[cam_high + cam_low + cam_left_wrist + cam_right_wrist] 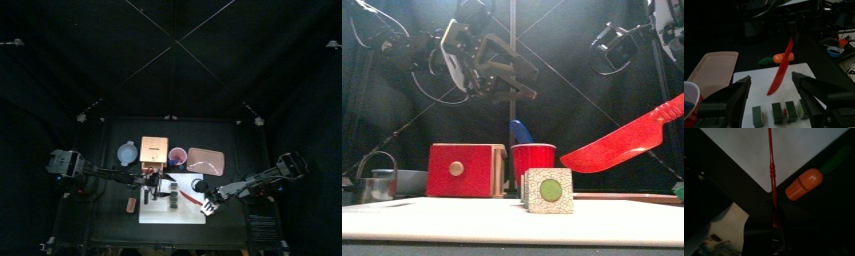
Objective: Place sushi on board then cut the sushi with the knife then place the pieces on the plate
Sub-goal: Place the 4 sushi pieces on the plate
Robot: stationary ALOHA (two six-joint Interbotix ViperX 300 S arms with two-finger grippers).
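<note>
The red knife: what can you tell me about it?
The red knife is a smooth, plastic-looking toy with a broad rounded blade. The right gripper is shut on its handle, holding it in the air, slanting down over the white cutting board, clear of the sushi pieces. Nothing else touches it.

no legible text, just a block of print too small to read on the table's front right corner

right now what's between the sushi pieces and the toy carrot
Between the sushi pieces and the carrot: only bare white board, with the red knife hanging over it, in the left wrist view.
</note>
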